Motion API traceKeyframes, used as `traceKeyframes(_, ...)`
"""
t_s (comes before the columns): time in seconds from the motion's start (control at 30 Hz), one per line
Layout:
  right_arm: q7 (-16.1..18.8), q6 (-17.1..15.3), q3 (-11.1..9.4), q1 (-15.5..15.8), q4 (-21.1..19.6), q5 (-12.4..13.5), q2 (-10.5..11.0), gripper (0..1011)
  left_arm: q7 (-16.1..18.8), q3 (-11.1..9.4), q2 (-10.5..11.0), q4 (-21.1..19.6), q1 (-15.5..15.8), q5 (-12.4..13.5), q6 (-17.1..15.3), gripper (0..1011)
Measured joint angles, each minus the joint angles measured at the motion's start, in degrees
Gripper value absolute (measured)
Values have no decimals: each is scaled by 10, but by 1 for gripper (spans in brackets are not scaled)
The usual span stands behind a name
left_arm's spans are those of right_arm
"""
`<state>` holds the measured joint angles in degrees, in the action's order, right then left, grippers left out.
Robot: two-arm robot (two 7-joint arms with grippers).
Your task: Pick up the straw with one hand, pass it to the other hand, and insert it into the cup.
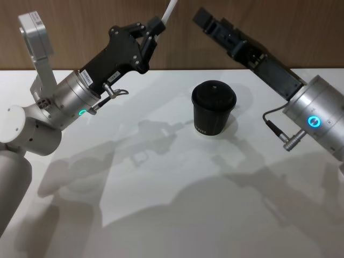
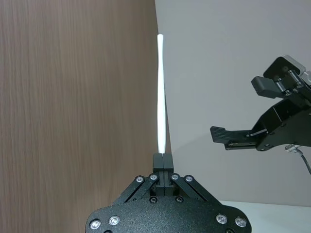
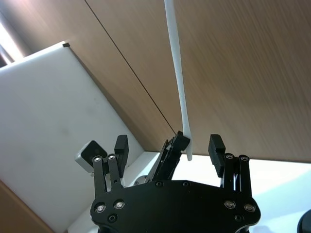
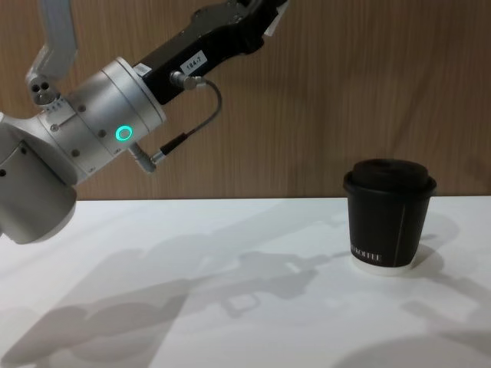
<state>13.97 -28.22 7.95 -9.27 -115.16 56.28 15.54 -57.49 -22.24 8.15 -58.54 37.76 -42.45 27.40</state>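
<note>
Item 1, left gripper (image 1: 155,27): you had it raised above the table (image 1: 161,204), at 11 o'clock from the cup (image 1: 213,107) in the head view. Its jaws were pinched narrow on the lower end of the straw (image 1: 169,11).

Item 2, straw: white and straight, it stood up out of the closed fingertips (image 2: 163,161) and touched nothing else.

Item 3, right gripper (image 1: 210,21): you had it raised at 12 o'clock from the cup. Its jaws were spread wide and held nothing. It faced the straw from just beside it, apart.

Item 4, cup: black and lidded, it stood upright on the table, well below both grippers.
</note>
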Motion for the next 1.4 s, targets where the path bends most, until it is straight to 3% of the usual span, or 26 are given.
traceKeyframes(0.53,-11,32,37,-40,31,-41,-3,1001,0,0,0,0,0,0,0,0)
traceKeyframes(1.4,-42,50,67,-113,112,-62,-22,1001,0,0,0,0,0,0,0,0)
